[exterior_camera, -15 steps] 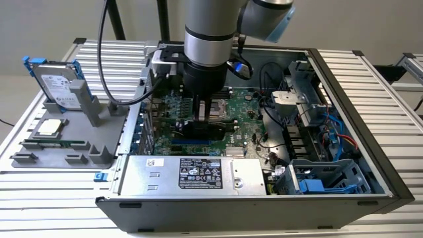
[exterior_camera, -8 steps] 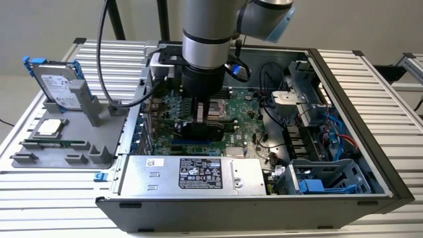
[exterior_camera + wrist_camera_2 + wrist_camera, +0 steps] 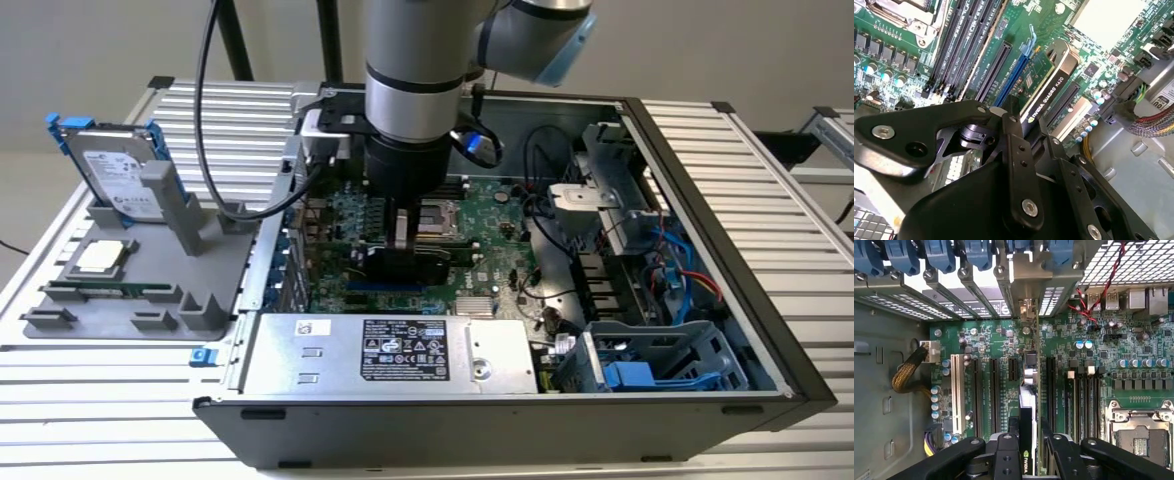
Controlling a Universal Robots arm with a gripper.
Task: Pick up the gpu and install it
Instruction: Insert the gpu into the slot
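Gripper point(image 3: 1026, 450) was closed on the gpu point(image 3: 1027, 405), holding the card on edge inside the computer case point(image 3: 747, 200), over the motherboard point(image 3: 989, 340) slots.

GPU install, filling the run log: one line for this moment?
end effector: shut on gpu | gpu: edge-on, upright, over motherboard slots | location: inside computer case

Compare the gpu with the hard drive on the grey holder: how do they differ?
The gpu stands on edge inside the computer case, over the motherboard slots, clamped by the pincer; the hard drive stands outside, untouched, in the grey holder. The gpu is a green board with a black cooler; the hard drive is silver with blue frame. Both stand upright.
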